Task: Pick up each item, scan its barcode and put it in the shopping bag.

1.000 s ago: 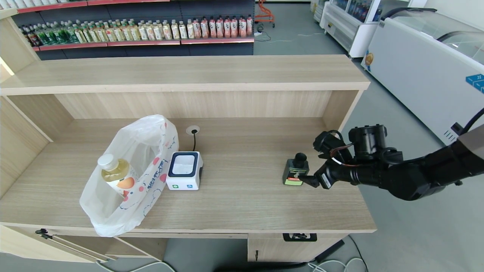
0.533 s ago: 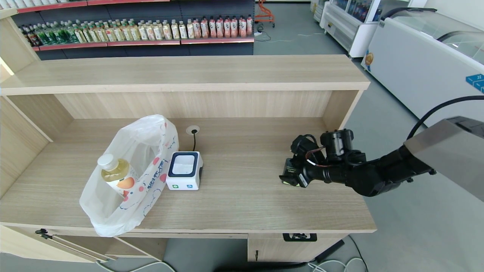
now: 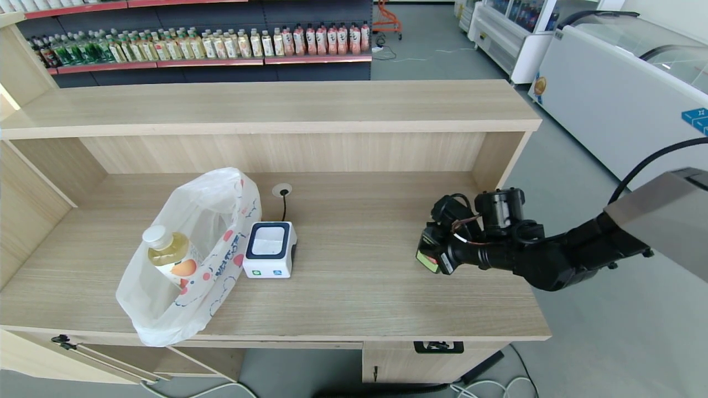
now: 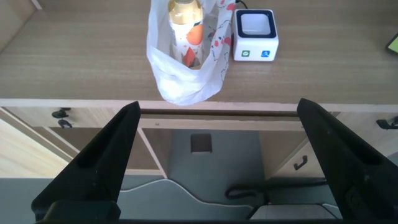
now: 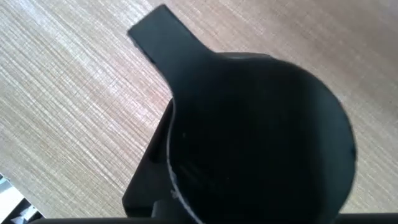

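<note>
free: bare bench strip between scanner and small bottle | left: shopping bag just beside scanner | rear: back panel under overhanging top shelf

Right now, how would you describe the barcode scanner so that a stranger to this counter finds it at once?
On the wooden counter, look right of the white shopping bag holding a bottle. The scanner is the small white box, its cable running back to a hole in the counter. Only it has a dark-framed square top and two coloured squares in front.

Wooden counter, drink shelves behind (freezers alongside).
</note>
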Tool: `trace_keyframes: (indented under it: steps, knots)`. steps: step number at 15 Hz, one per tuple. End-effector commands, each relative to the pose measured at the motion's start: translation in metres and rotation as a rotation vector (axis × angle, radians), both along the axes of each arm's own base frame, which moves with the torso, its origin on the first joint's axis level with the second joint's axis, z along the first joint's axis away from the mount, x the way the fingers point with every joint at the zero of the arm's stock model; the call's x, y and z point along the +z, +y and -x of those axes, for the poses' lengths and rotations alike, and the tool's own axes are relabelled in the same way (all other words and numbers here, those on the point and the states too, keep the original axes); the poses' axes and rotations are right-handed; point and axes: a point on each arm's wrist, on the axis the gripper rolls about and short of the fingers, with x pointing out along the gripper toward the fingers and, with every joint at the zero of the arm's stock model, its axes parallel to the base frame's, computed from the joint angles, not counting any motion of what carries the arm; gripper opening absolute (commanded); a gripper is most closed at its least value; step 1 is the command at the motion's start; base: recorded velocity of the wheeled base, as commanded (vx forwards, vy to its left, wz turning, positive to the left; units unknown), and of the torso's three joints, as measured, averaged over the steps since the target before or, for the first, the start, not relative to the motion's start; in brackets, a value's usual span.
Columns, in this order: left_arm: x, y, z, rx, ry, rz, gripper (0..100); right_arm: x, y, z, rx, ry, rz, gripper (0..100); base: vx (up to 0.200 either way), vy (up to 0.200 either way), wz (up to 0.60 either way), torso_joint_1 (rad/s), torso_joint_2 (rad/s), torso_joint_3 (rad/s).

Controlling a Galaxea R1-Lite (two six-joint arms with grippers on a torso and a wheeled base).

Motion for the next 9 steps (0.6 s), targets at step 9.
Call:
trace_keyframes:
  steps: [9]
  knots:
    - [0.000,0.000,0.000,0.000,0.000,0.000,100,0.063,-0.087,0.155,0.029,-0.448,0.598,0,0.000,0.000,0.00,0.000,0.00,0.000]
